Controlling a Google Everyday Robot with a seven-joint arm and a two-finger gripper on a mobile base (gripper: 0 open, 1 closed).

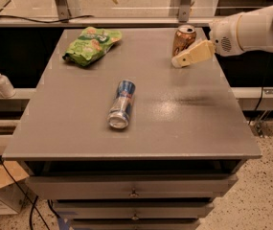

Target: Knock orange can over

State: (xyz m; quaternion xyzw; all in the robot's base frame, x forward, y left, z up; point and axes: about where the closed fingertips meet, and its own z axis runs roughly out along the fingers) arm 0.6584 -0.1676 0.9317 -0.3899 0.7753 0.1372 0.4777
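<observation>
A grey desk (188, 123) with drawers stands before a glass wall. The orange can (183, 39) is upright at the far right of the desk top. The claw (180, 60) reaches in from the right on a white arm (251, 30), and its tip is well above the desk, in front of the can. I cannot tell whether it touches the can, but it is released. A blue can (121, 104) lies on its side mid-desk, its top towards the near edge. A green bag (92, 44) lies far left. A pump bottle (2, 82) stands on a ledge off the desk's left side.
</observation>
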